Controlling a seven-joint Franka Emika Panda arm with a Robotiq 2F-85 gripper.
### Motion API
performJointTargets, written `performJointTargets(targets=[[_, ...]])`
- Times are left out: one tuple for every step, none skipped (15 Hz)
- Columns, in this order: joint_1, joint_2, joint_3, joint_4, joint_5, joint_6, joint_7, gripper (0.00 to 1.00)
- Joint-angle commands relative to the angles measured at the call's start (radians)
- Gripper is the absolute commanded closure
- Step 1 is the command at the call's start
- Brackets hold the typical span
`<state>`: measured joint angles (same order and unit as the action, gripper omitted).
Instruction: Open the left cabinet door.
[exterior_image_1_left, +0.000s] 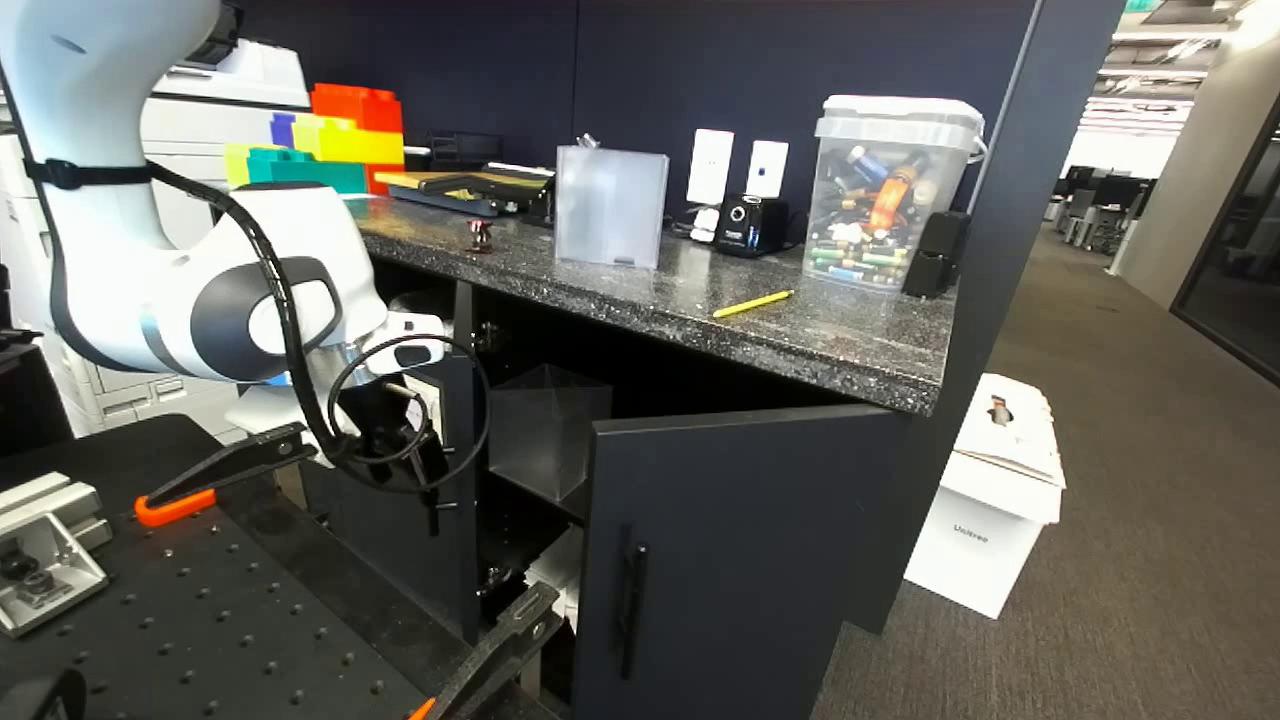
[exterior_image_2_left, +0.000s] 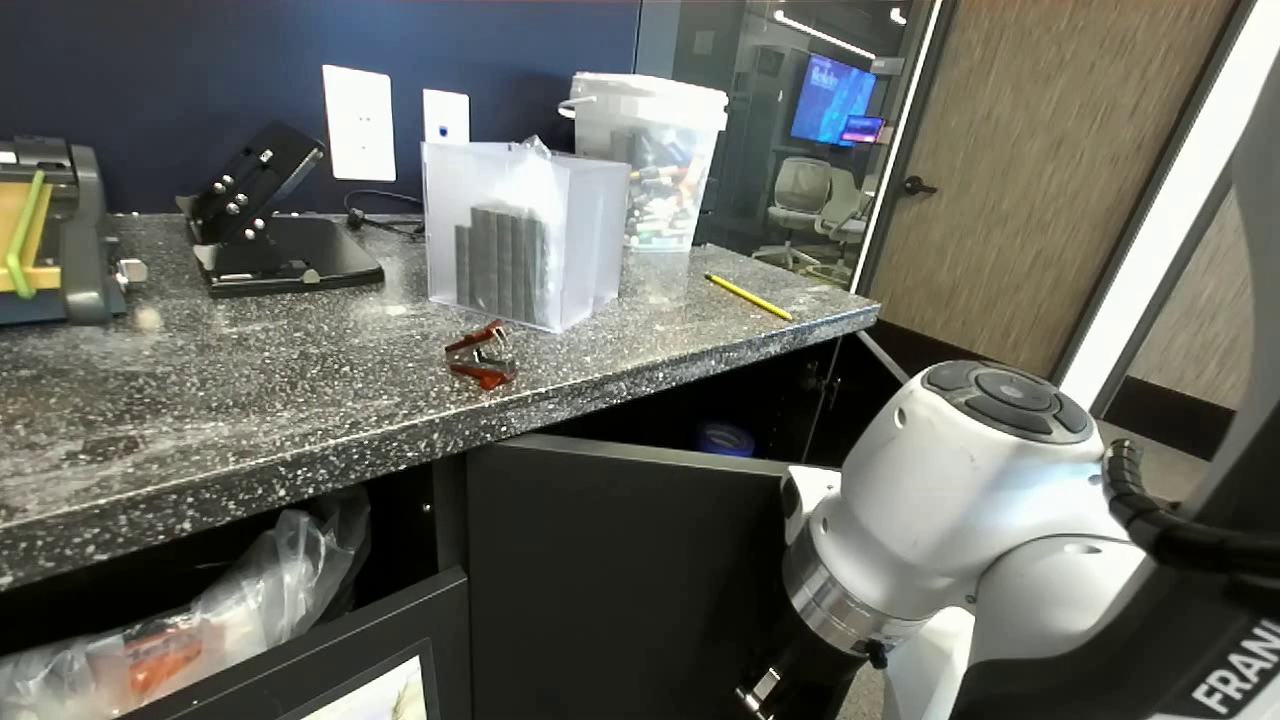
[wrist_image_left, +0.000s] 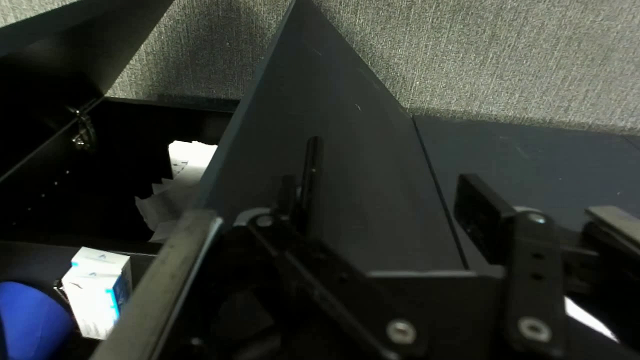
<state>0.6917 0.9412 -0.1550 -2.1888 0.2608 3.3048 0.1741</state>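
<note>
Black cab. doors (exterior_image_2_left: 610, 590) x2, ajar, 1 hand (wrist_image_left: 383, 205) nr L.

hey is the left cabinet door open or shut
Open: the left cabinet door stands angled outward, and the wrist view shows a white box inside.

Left cabinet door (exterior_image_1_left: 467, 560) and twin door (exterior_image_1_left: 735, 555) both ajar beneath speckled countertop (exterior_image_1_left: 830, 335).

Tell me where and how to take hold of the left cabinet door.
Grip the slim bar handle on the left cabinet door, best approached from in front of its outer face. The bar runs up and down near the free edge, so the open pincer should probably straddle it and close across its narrow width.
</note>
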Motion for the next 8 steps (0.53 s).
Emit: performJointTargets(targets=[[0.080, -0.146, -0.032, -0.030, -0.040, -0.135, -0.025, 0.00], [0.088, -0.145, -0.040, -0.024, -0.052, -0.146, -0.026, 0.00], [0.094, -0.146, -0.045, -0.020, -0.063, -0.159, -0.022, 0.00], [0.105, -0.157, -0.058, -0.023, -0.076, -0.179, -0.016, 0.00], [0.116, -0.182, -0.064, -0.037, -0.091, -0.199, -0.013, 0.00], [0.122, -0.211, -0.065, -0.049, -0.105, -0.221, -0.010, 0.00], [0.121, -0.246, -0.056, -0.062, -0.122, -0.246, -0.011, 0.00], [0.127, -0.280, -0.054, -0.076, -0.138, -0.269, -0.002, 0.00]])
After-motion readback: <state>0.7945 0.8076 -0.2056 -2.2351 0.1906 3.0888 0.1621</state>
